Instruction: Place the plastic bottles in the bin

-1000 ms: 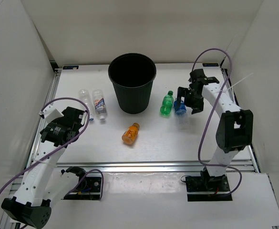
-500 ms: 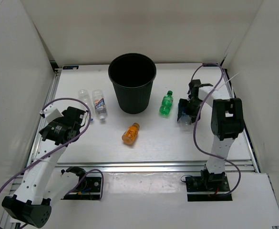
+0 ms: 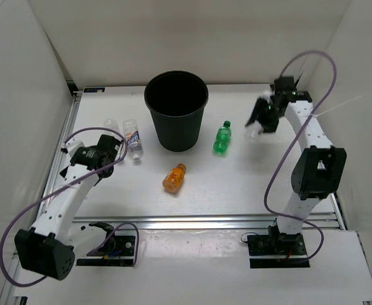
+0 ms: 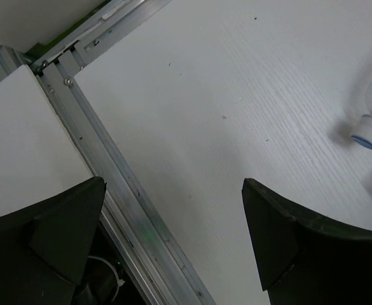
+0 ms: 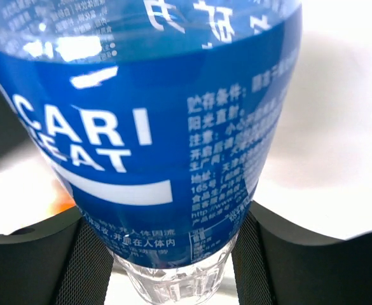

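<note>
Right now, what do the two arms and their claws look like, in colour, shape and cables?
The left arm and the right arm are built from white boxy links with black joint housings, and a purple cable loops loosely along each. The left claw has two black wedge-shaped fingers; the right claw has black fingers with finely meshed pads.

A clear blue-labelled bottle [image 5: 147, 127] fills the frame from 12 o'clock down to 6, with white lettering across its label. The right gripper [image 5: 171, 251] clamps it, its black fingers [image 5: 77, 267] pressing the bottle's sides at 7 and 5 o'clock. A blurred orange patch [image 5: 63, 204] shows at 8 o'clock, and a pale surface [image 5: 338, 127] at 3.
</note>
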`<action>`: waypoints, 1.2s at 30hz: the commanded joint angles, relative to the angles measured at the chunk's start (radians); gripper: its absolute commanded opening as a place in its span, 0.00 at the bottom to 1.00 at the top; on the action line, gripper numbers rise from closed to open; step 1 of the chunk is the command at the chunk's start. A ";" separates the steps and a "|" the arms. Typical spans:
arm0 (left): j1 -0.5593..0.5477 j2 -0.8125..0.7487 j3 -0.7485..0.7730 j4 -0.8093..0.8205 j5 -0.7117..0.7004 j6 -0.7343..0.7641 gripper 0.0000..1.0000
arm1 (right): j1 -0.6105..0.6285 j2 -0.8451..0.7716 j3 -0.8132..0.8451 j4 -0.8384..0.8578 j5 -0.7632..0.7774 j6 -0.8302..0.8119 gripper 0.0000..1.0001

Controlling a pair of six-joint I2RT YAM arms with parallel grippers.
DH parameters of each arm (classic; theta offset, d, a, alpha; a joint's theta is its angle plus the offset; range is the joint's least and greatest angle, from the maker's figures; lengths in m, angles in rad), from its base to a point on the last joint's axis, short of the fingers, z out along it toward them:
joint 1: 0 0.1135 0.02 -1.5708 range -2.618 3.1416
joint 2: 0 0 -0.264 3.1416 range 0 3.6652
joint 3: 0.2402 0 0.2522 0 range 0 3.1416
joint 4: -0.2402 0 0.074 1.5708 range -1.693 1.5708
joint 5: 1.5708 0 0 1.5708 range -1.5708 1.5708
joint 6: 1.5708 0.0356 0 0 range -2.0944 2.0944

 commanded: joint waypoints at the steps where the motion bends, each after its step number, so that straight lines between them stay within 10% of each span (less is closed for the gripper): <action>1: 0.022 0.076 0.073 -0.073 0.023 -0.121 1.00 | 0.095 -0.105 0.264 0.062 -0.165 0.062 0.16; 7: 0.075 0.151 0.151 -0.084 0.010 -0.151 1.00 | 0.294 0.134 0.879 0.087 -0.282 0.111 0.12; 14: 0.075 0.220 0.193 0.028 0.049 -0.080 1.00 | 0.394 0.284 0.919 0.357 -0.483 0.148 0.34; 16: 0.075 0.231 0.193 0.086 0.060 -0.061 1.00 | 0.419 0.297 0.950 0.326 -0.483 0.122 0.60; 17: 0.075 0.231 0.193 0.115 0.077 -0.033 1.00 | 0.419 0.278 0.922 0.315 -0.474 0.108 1.00; 24: 0.065 0.183 0.110 0.514 0.158 0.232 1.00 | 0.373 0.148 0.815 0.226 -0.373 0.053 1.00; 36: 0.143 0.594 0.354 0.577 0.189 0.296 1.00 | 0.313 -0.025 0.592 0.194 -0.431 0.044 1.00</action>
